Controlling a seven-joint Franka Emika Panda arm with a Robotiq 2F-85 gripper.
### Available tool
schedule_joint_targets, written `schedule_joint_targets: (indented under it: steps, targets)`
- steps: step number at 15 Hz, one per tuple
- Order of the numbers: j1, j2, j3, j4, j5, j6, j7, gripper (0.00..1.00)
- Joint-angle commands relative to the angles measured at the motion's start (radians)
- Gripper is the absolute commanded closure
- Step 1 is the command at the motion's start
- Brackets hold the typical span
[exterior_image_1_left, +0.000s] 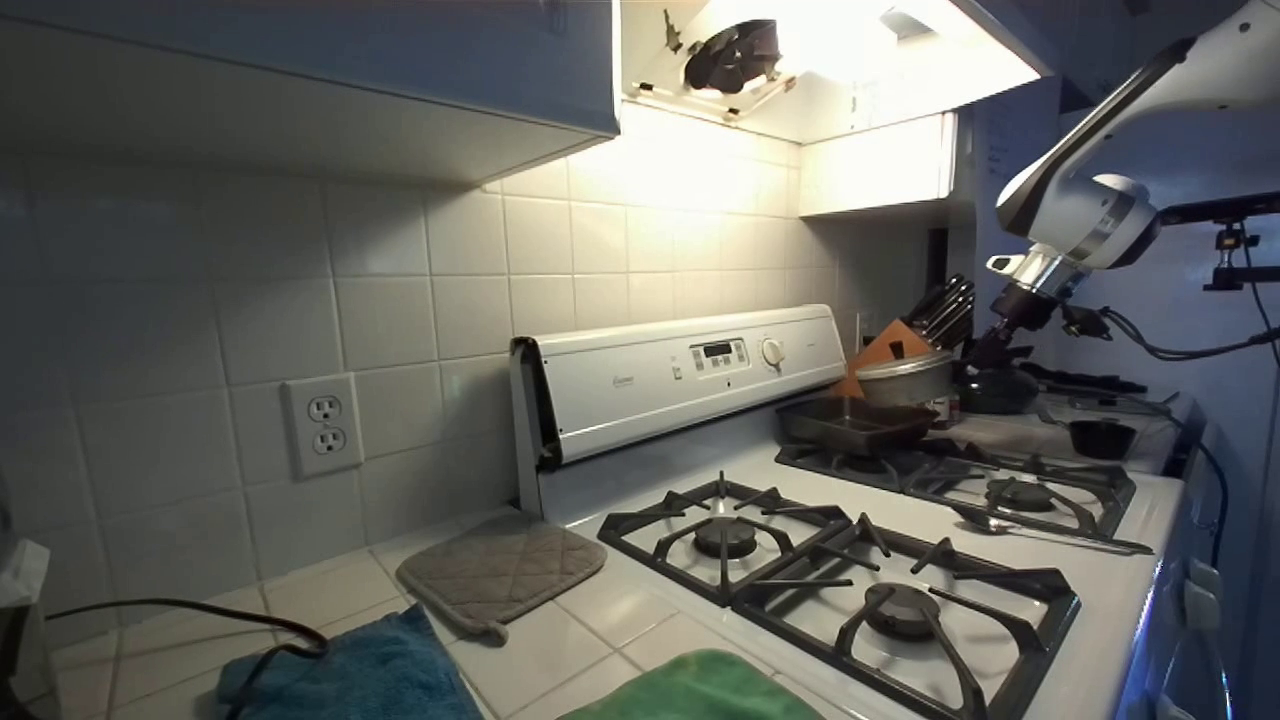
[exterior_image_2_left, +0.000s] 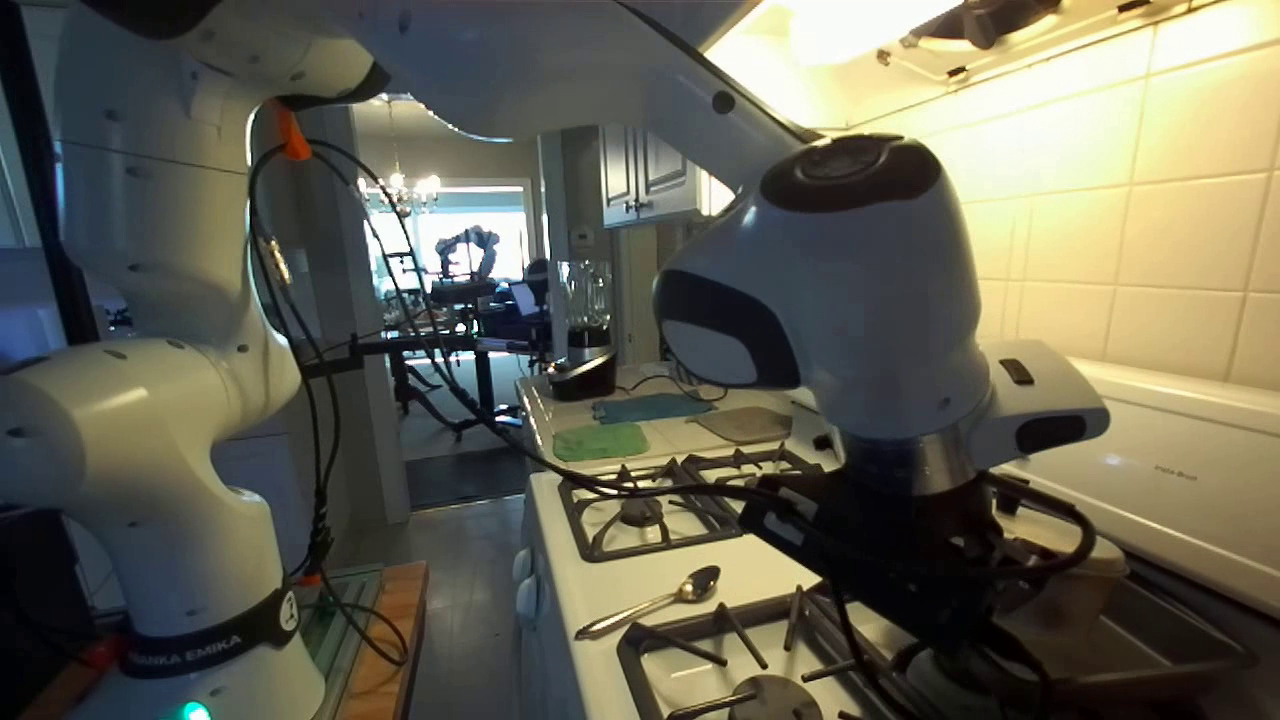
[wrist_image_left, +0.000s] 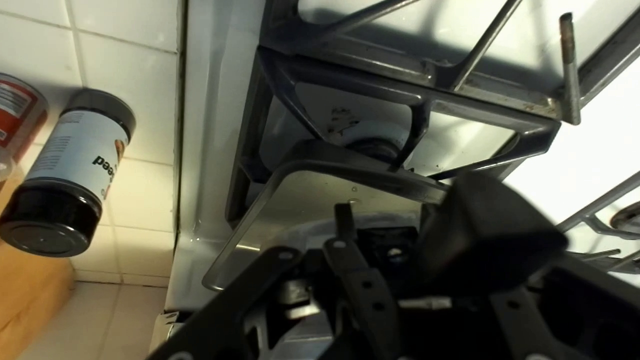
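Observation:
A round grey pot tilts slightly over a dark square pan on the far back burner; I cannot tell whether they touch. In the wrist view my gripper comes in from the bottom, its fingers around a black part with a screw, which looks like the pot's handle. A blurred dark block at right seems to be the handle's end. Beneath lies the pan's shiny floor. In an exterior view the arm's wrist partly covers the pot, and the fingertips are hidden.
A spice bottle and a red-labelled container stand beside the stove, near a knife block. A metal spoon lies between the burner grates. Further along are a grey pot holder and a green cloth.

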Motion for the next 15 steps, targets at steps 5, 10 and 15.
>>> schedule_joint_targets:
  steps: [5, 10, 15]
  targets:
    - [-0.002, 0.128, 0.048, 0.140, -0.014, 0.034, 0.084, 0.88]
    - [-0.003, 0.187, 0.071, 0.186, -0.033, 0.066, 0.112, 0.88]
    - [-0.004, 0.229, 0.094, 0.210, -0.055, 0.097, 0.137, 0.88]
